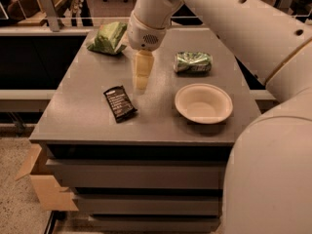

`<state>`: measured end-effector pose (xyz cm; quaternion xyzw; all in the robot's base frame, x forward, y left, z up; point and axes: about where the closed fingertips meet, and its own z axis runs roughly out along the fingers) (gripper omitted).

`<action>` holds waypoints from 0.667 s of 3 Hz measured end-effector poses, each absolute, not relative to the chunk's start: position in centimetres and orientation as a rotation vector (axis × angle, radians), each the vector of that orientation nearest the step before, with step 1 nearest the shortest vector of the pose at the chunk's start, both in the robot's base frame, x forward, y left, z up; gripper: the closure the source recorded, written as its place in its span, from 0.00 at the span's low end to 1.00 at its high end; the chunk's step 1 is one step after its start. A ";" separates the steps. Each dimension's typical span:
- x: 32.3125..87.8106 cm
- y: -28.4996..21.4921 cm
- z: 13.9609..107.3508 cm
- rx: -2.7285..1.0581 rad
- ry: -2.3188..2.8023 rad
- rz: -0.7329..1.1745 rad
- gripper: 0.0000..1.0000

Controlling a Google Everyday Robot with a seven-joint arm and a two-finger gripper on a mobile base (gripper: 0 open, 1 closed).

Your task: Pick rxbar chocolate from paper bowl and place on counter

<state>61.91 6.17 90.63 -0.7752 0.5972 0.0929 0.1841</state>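
The rxbar chocolate, a flat dark wrapper with white text, lies flat on the grey counter near its front left. The white paper bowl stands empty on the counter's right side. My gripper hangs from the arm above the counter's middle, up and to the right of the bar, apart from it and holding nothing.
A green chip bag lies at the counter's back left. A green shiny can lies on its side behind the bowl. Grey drawer fronts are below. A cardboard box sits on the floor at left. My arm fills the right side.
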 end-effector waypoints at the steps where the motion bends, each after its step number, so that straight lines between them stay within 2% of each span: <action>1: 62.5 3.0 92.6 -2.106 1.742 0.185 0.00; 2: 63.0 -0.6 93.8 -2.004 1.815 0.135 0.00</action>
